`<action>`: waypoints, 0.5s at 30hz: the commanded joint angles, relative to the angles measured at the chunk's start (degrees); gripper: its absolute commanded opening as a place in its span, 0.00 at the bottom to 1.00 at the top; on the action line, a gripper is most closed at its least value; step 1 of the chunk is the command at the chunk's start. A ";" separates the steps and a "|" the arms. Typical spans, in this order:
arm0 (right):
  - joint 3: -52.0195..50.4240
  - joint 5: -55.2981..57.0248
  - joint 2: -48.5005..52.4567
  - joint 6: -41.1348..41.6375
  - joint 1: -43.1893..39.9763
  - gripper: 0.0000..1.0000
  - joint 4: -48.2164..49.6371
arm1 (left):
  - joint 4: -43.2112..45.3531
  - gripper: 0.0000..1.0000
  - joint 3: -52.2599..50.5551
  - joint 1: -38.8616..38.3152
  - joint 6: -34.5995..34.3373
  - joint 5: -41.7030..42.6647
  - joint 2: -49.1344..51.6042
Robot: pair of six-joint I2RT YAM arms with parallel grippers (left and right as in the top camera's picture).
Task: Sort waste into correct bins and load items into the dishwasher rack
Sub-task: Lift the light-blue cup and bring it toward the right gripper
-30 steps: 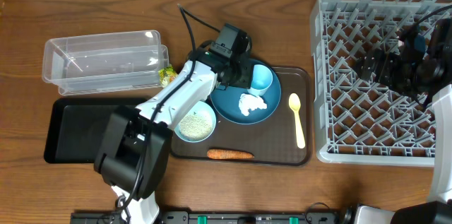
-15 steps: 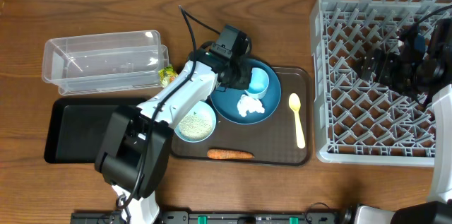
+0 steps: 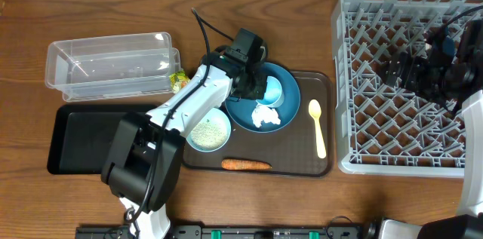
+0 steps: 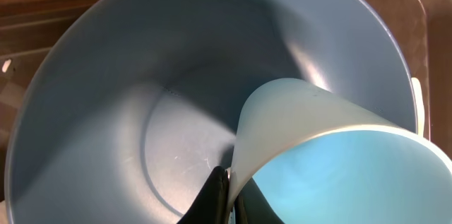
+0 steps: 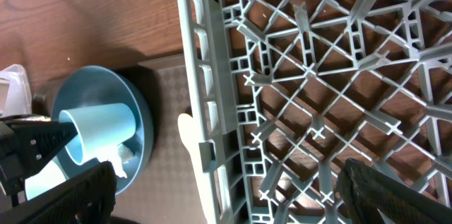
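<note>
My left gripper (image 3: 255, 84) is shut on the rim of the light blue cup (image 3: 272, 88), seen close in the left wrist view (image 4: 229, 189). The cup (image 4: 339, 167) is tilted over the dark blue plate (image 3: 249, 111). A crumpled white tissue (image 3: 264, 114) lies on the plate. A light blue bowl (image 3: 209, 130) holds rice-like grains. The carrot (image 3: 245, 165) and the pale yellow spoon (image 3: 317, 126) lie on the brown tray. The snack wrapper (image 3: 179, 81) sits beside the clear tub (image 3: 109, 65). My right gripper (image 5: 236, 196) is open and empty above the grey rack (image 3: 407, 81). No pink bowl shows.
The shallow black tray (image 3: 83, 137) lies in front of the clear tub at the left. The dark brown serving tray (image 3: 321, 160) carries the tableware in the middle. The rack's side wall (image 5: 205, 75) stands right next to the brown tray and the spoon.
The cup has tipped from upright to leaning and shifted a little left in my left gripper. The tissue has slid slightly down the plate. The right arm has not moved.
</note>
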 commanded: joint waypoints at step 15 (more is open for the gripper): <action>-0.24 -6.19 -0.04 -6.69 0.33 0.99 4.26 | -4.35 0.06 0.33 17.59 -4.44 25.09 -17.77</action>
